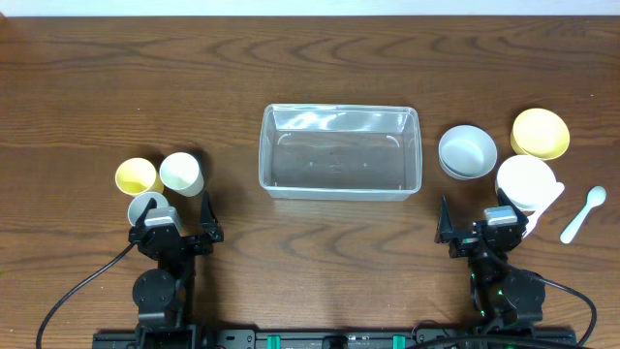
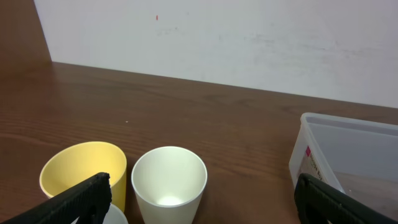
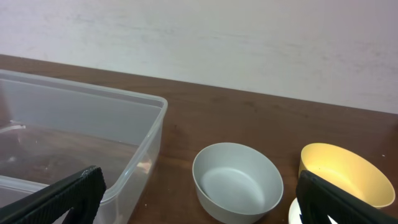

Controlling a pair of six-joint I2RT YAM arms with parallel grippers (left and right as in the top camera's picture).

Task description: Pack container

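The container (image 1: pixel 263 155), a clear rectangular tub with nothing in it, stands at the table's middle. Its corner shows at the right of the left wrist view (image 2: pixel 348 143) and its side at the left of the right wrist view (image 3: pixel 81 118). My left gripper (image 1: pixel 172 211) is open near the front left, in front of a white cup (image 2: pixel 168 183) and a yellow cup (image 2: pixel 81 171), gripping nothing. My right gripper (image 1: pixel 480 217) is open at the front right, facing a grey bowl (image 3: pixel 236 180), and also holds nothing.
Left of the tub stand a yellow cup (image 1: pixel 137 175), a white cup (image 1: pixel 181 173) and a grey cup (image 1: pixel 147 206) partly under my left gripper. To the right are a grey bowl (image 1: pixel 467 152), a yellow bowl (image 1: pixel 540 133), a white bowl (image 1: pixel 526 181) and a white spoon (image 1: pixel 582 214).
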